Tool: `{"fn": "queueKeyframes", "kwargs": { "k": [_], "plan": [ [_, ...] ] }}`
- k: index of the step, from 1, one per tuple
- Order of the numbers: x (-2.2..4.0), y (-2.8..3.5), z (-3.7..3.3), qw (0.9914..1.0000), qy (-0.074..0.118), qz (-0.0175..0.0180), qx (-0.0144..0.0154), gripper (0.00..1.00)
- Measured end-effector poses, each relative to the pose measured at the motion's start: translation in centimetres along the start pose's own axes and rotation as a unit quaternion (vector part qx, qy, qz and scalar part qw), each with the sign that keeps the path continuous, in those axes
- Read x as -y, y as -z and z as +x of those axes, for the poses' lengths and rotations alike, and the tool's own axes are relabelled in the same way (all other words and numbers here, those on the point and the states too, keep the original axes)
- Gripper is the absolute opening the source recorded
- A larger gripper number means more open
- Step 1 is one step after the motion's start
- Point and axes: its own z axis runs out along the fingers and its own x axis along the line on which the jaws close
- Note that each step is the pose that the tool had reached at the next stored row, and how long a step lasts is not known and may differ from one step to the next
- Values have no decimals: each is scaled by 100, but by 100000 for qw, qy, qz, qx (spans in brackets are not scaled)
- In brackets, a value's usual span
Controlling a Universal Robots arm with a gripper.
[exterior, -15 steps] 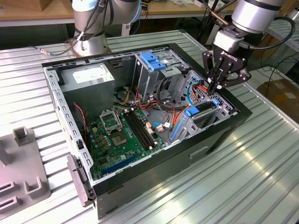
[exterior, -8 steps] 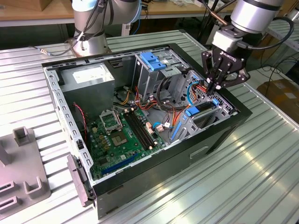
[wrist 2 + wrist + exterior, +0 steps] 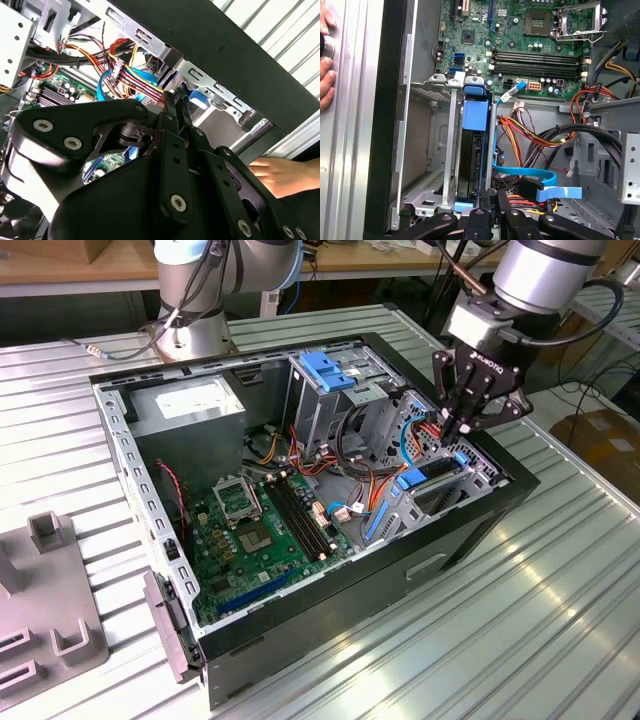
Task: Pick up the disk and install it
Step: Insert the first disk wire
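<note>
Blue-railed disk (image 3: 472,150) on edge, seated in the case's metal bay (image 3: 427,145).

- The work surface is a table (image 3: 560,590) of ribbed, pale metal slats running lengthwise, with bright reflections across them.
- An open computer case (image 3: 330,490), black-sided, lies flat on the table near its middle, its interior facing up.
- A grey fixture plate (image 3: 40,600) with raised blocks rests on the table at the exterior view's left, apart from the case.
- A robot arm base (image 3: 195,320) stands on the table behind the case.
</note>
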Motion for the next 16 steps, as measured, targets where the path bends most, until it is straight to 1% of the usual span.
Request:
{"fn": "queueKeyframes", "kwargs": {
  "k": [2, 3, 6, 8, 9, 10, 11, 13, 14, 16],
  "plan": [
    [-2, -12, 0, 99996, -935, -50, 22, 17],
    [-8, -23, -1, 99983, -1857, -95, 23, 17],
    [-80, -27, 7, 99981, -1962, -102, 61, 17],
    [-108, -33, 22, 99981, -1963, -96, 169, 17],
    [-117, -37, 35, 99980, -1961, -83, 288, 17],
    [-127, -45, 68, 99979, -1957, -56, 658, 17],
    [-131, -53, 104, 99975, -1947, -29, 1090, 17],
    [-136, -61, 153, 99962, -1947, 20, 1955, 17],
    [-137, -64, 164, 99956, -1942, 34, 2220, 17],
    [-137, -67, 165, 99955, -1941, 36, 2291, 17]
  ]
}}
